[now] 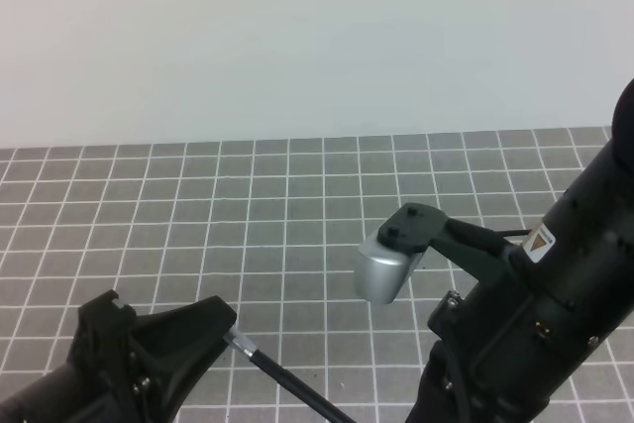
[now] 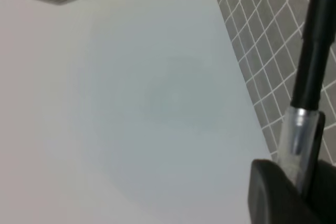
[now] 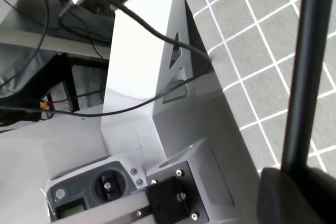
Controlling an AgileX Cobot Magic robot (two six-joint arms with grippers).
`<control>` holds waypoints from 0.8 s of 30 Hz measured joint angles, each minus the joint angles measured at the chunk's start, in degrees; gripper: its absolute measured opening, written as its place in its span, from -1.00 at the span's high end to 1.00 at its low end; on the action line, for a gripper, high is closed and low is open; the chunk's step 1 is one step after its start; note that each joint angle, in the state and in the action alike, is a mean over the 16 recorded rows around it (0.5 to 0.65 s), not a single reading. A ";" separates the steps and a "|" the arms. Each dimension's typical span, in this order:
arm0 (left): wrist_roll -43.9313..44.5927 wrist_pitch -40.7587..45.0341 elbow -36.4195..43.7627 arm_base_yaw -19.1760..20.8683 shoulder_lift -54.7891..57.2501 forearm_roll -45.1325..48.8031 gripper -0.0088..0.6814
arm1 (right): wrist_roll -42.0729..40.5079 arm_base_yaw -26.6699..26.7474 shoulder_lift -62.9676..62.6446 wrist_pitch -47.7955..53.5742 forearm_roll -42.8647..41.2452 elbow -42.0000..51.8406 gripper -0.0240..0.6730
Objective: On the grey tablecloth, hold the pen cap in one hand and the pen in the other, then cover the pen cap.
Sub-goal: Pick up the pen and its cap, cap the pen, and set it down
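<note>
1. The left end effector (image 1: 213,329) is clenched on the pen cap (image 2: 296,135), at the left end of the pen (image 1: 292,383). Only a short length of cap is seen in the pads, so it could be twisted or squeezed out if it is pushed off-axis.
2. The pen is held in the air above the grey tablecloth (image 1: 297,205), slanting from the cap down to the right. Whether its tip is fully seated in the cap cannot be told. If it is only partly in, the two may be wedged crooked.
3. The right end effector (image 3: 296,182) is clamped on the pen's barrel, towards the pen's right end. With both ends gripped, any misaligned push would be taken as bending, and the smooth barrel could slide through the pads.
4. A dropped part would land beneath the pen on the tablecloth and could roll away.
</note>
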 joint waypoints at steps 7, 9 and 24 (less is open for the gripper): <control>-0.09 -0.77 0.00 -0.03 0.00 1.75 0.97 | 0.10 0.00 0.00 0.00 0.26 0.00 0.93; -0.20 -1.04 0.00 -0.03 0.00 1.89 0.97 | 0.15 0.00 0.00 0.00 0.37 0.00 0.94; -0.91 -2.23 0.00 -0.03 0.00 5.62 0.97 | 0.94 0.00 0.00 0.00 1.45 0.00 0.94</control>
